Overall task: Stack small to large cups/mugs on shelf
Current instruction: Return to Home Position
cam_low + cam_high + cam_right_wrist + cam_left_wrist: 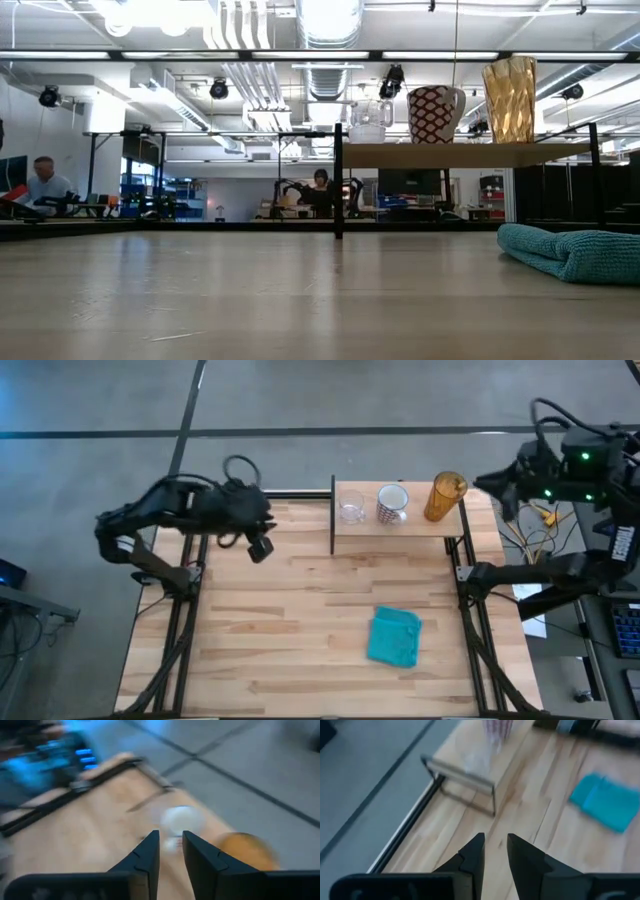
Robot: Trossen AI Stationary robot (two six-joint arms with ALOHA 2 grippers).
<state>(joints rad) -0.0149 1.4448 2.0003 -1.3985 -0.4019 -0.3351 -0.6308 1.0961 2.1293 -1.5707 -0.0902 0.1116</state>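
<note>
Closest to me, the teal cloth (395, 637) lies on the table (250, 650). Further in, the left gripper (495, 837) hangs over the table's left side, fingers a narrow gap apart and empty. At the far edge the shelf (400, 530) carries 3 upright in a row: clear glass cup (351, 510), patterned mug (391, 504), amber tumbler (445, 497). The right gripper (171, 834) sits off the tumbler end with the same slim gap, holding nothing

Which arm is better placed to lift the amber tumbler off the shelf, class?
Right: the right gripper hovers beside the tumbler; the left gripper sits past the shelf, at its other end.
</note>
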